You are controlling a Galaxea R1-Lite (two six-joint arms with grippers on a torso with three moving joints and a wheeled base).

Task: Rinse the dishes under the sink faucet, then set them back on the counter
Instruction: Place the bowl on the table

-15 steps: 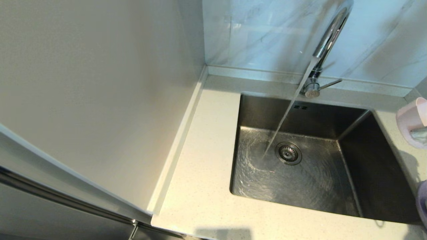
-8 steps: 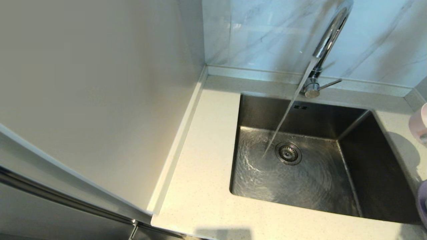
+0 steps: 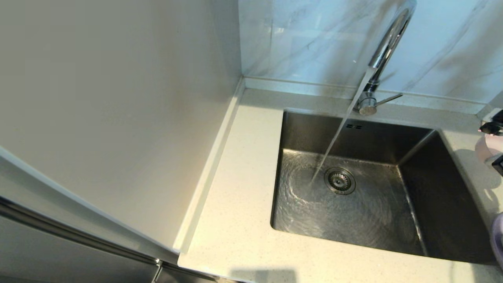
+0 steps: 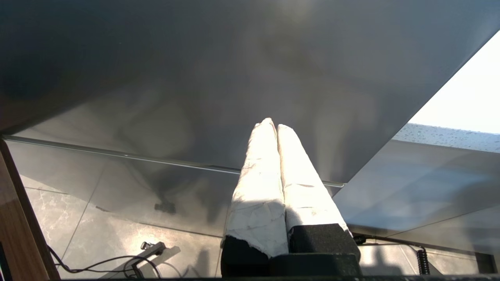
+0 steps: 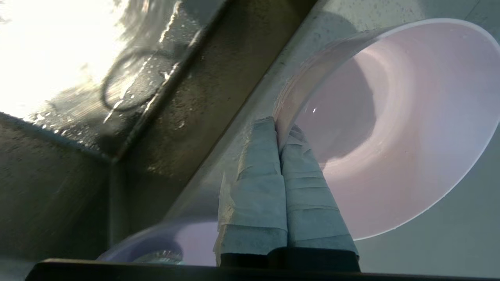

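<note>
Bowl has swung rightward, right gripper's fingers pinching its rim.

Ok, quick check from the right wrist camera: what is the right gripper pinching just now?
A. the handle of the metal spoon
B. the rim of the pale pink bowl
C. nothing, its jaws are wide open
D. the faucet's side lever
B. In the right wrist view the right gripper has its taped fingers closed on the rim of the pale pink bowl, held tilted above the counter beside the sink.
</note>
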